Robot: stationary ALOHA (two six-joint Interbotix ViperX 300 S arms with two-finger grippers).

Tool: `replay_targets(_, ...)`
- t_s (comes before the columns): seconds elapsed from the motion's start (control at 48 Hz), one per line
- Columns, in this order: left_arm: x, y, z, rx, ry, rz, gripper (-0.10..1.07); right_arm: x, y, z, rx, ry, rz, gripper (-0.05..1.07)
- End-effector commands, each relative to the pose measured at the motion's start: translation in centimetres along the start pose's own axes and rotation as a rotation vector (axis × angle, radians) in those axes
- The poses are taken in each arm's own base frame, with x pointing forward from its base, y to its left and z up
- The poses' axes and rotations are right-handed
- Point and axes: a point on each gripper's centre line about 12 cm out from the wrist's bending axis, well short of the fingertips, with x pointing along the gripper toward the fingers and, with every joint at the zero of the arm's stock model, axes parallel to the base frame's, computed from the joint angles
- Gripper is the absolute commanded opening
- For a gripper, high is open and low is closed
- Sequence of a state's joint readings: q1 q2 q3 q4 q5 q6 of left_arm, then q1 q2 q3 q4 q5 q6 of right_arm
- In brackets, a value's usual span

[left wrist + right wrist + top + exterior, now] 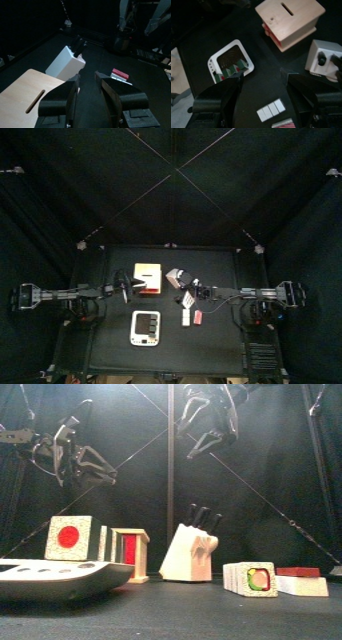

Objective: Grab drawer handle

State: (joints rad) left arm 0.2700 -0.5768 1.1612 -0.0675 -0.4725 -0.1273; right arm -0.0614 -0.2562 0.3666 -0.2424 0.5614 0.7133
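The drawer (147, 278) is a small tan box with red showing at its side. It stands at the table's left middle, and its slotted tan top (32, 96) shows in the left wrist view. No separate handle can be made out. My left gripper (89, 79) hangs open above the drawer's left edge and holds nothing. In the front view my left gripper (74, 459) is well above the box. My right gripper (264, 82) is open and empty, raised right of the drawer (291, 20).
A white knife block (187, 550) stands just right of the drawer. A flat white device (146, 328) lies near the front edge. Right of centre are a sushi-like block (250, 577) and a white-and-red piece (301, 582).
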Motion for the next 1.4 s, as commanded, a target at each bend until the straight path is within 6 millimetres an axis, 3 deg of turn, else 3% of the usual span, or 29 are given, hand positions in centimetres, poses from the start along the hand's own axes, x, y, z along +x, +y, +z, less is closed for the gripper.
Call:
replay_targets(0.0,0.2,0.0,0.5,-0.001,-0.021,0.001,0.67,-0.7,0.2,0.0,0.001,-0.112,0.100,0.92)
replay_targets(0.146,0.1,0.2,0.4,-0.006,-0.018,0.007,0.56,0.5,0.2,-1.5,0.010,-0.181,0.195,0.92)
replay_targets(0.312,0.1,0.3,0.3,-0.009,-0.016,0.010,0.46,1.1,0.1,-1.9,-0.008,-0.258,0.262,0.92)
replay_targets(0.604,-0.4,-0.2,-1.1,-0.178,0.021,0.039,0.47,2.7,-2.7,-0.3,0.009,-0.356,0.247,0.91)
replay_targets(0.771,-0.5,-1.5,-2.3,-0.323,0.086,0.040,0.56,4.3,-3.9,0.7,0.015,-0.359,0.207,0.91)
replay_targets(1.083,-0.6,-1.1,-3.1,-0.546,0.111,0.139,0.87,6.0,-5.6,2.7,0.011,-0.368,0.146,0.89)
replay_targets(1.375,0.3,-1.4,-4.6,-0.675,0.161,0.219,0.87,8.5,-6.8,4.0,0.024,-0.363,0.111,0.64)
